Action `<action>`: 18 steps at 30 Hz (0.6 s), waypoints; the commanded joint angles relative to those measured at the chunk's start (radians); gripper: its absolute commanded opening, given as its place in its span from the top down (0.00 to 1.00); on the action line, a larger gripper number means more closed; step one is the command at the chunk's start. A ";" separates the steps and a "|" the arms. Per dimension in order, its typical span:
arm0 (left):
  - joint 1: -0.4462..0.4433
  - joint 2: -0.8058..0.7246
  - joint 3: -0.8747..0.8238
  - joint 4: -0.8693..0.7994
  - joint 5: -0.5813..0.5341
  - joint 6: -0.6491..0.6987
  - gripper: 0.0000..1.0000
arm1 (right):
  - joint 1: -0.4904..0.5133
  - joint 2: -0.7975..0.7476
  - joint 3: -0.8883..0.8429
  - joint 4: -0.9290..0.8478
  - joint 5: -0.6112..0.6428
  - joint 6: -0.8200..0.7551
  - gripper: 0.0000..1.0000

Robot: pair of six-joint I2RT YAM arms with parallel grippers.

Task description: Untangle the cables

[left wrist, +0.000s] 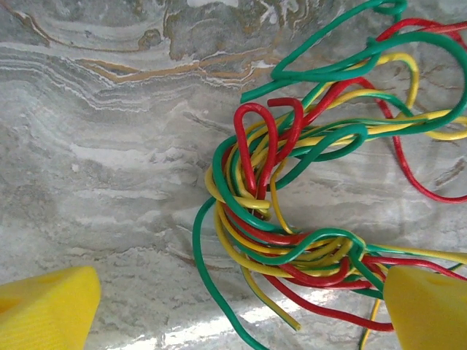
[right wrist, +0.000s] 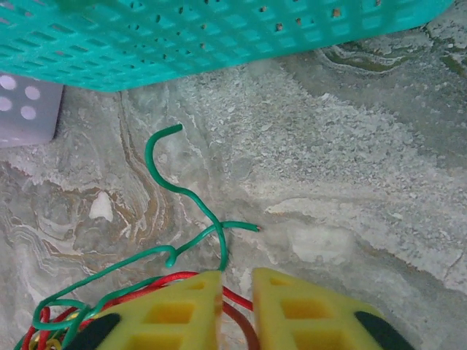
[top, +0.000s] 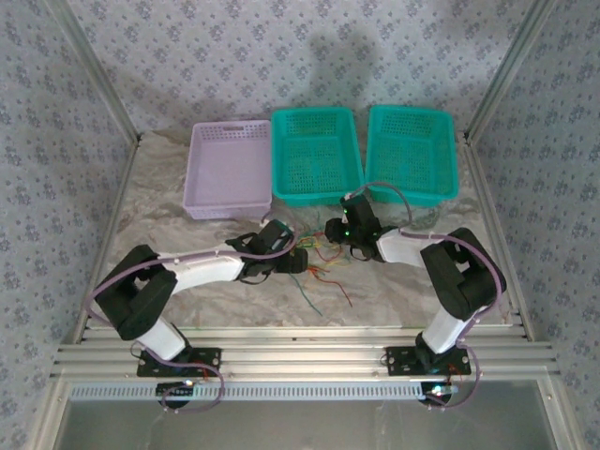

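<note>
Reading the cables (left wrist: 292, 219) as light, limp and springy, bunched at six o'clock of the middle basket (top: 314, 155), we'd take a loose green end with our wide-open, empty left gripper (left wrist: 241, 299) while the right gripper (right wrist: 237, 281), nearly closed, seems to pinch a red strand.

The top camera sat high above and behind the arms, looking down and forward from far off over the whole tabletop (top: 403, 291) to the three baskets (top: 230, 169) at its far edge. The left wrist camera hung close over the cables (left wrist: 292, 219), facing almost straight down between the spread fingers (left wrist: 44, 310) of the left hand (left wrist: 233, 313). The right wrist camera rode low and near, facing forward past the right hand (right wrist: 237, 306) to the teal basket (right wrist: 219, 36); all three views shared the tangle at mid-tabletop
</note>
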 commanded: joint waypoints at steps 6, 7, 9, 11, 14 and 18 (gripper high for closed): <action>-0.015 0.050 0.067 0.018 -0.006 0.012 0.00 | 0.012 -0.006 0.018 -0.004 -0.013 -0.019 1.00; -0.014 0.056 0.072 0.017 -0.005 0.013 0.01 | 0.016 -0.014 0.018 -0.009 -0.011 -0.022 1.00; -0.015 0.069 0.080 0.017 -0.007 0.012 0.01 | 0.022 -0.032 0.014 -0.016 -0.005 -0.027 1.00; -0.015 0.082 0.086 0.016 -0.011 0.009 0.02 | 0.027 -0.054 0.015 -0.026 -0.004 -0.033 1.00; -0.014 0.098 0.090 0.014 -0.016 0.004 0.04 | 0.038 -0.092 0.012 -0.044 -0.001 -0.047 1.00; -0.014 0.106 0.081 0.021 -0.022 0.000 0.14 | 0.053 -0.156 -0.001 -0.061 -0.014 -0.054 1.00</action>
